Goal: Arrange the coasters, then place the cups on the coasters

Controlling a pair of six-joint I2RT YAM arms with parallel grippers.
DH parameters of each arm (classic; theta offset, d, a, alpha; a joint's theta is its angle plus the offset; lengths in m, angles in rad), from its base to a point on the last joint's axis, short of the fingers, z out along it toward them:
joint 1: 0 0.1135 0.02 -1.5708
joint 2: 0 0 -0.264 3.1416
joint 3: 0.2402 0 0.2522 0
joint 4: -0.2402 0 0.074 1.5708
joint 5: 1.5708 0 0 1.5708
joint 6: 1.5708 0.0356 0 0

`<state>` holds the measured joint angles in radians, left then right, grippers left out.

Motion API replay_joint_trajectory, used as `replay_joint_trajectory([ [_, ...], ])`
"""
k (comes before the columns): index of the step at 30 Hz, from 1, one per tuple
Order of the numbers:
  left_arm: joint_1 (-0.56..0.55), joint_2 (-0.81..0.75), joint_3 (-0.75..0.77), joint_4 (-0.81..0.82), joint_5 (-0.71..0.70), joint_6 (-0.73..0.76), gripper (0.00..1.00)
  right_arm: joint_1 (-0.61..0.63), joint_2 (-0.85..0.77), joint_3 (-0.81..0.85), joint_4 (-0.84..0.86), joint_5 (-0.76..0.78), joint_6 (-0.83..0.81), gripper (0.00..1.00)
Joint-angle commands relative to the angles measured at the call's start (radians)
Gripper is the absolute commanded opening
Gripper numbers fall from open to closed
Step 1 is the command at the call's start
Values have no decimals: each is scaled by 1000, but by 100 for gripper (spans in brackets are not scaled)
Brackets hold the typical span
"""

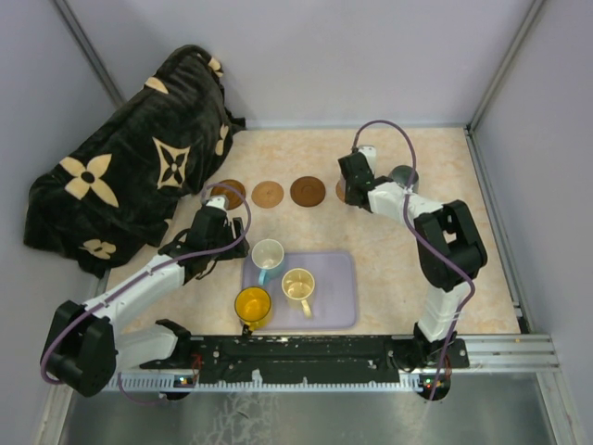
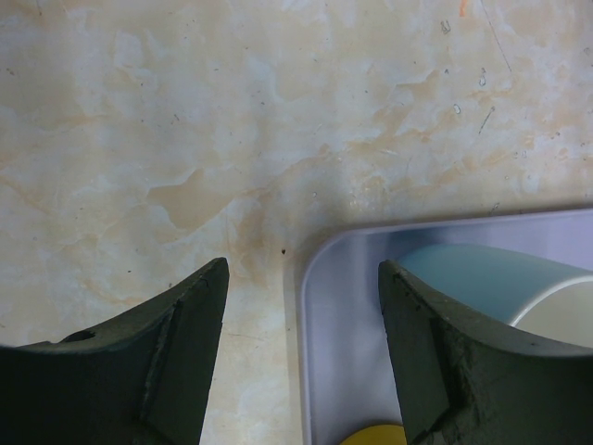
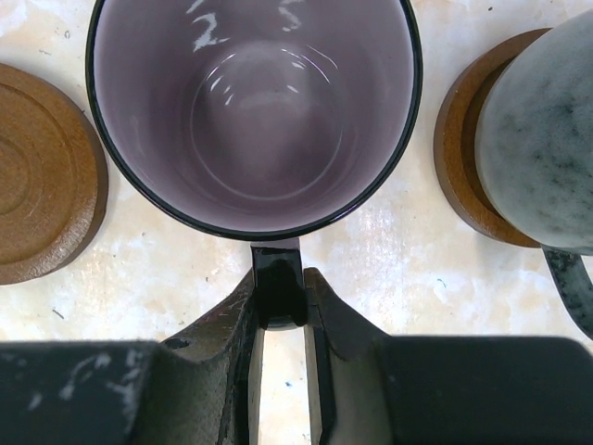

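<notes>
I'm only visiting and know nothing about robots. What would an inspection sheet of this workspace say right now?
Surface: beige marbled table, lavender tray near front.
Job's things: coasters in a back row; grey-green cup on one; white-blue cup, cream cup, yellow cup on tray.
Clutter: black flowered blanket, back left.
Grippers: left gripper open over tray corner; right gripper shut on mauve cup's handle.
Cables: purple cables loop along both arms.
Surroundings: grey walls.

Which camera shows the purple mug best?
Right wrist view: it looks straight into the purple mug, handle pinched in the jaws. From above, the right arm hides it; left wrist view misses it.
</notes>
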<state>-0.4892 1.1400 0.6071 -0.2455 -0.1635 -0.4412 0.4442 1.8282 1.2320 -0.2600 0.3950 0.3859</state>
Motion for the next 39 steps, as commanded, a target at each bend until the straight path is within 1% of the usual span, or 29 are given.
replay_joint_trajectory([
  [1, -7, -22, 6, 7, 8, -11, 72, 12, -83, 10, 25, 36, 5, 8],
  [5, -5, -23, 6, 6, 9, -11, 72, 24, -85, -1, 23, 40, 4, 7],
  [8, -6, -25, 6, 6, 9, -11, 72, 30, -86, -12, 25, 41, 0, 10],
  [9, -6, -26, 6, 5, 9, -11, 72, 31, -84, -14, 25, 39, -2, 15],
  [11, -6, -26, 6, 5, 9, -11, 72, 31, -79, -16, 26, 35, -5, 29],
  [12, -6, -28, 6, 3, 8, -12, 72, 32, -77, -16, 27, 32, -5, 34],
  [16, -6, -32, 5, 2, 6, -13, 72, 33, -78, -16, 26, 34, -4, 42],
  [27, -6, -32, 4, 2, 8, -19, 72, 56, -89, -27, 16, 24, -4, 43],
  [39, -6, -51, -2, -4, 9, -23, 72, 77, -93, -29, -15, 75, 29, 43],
])
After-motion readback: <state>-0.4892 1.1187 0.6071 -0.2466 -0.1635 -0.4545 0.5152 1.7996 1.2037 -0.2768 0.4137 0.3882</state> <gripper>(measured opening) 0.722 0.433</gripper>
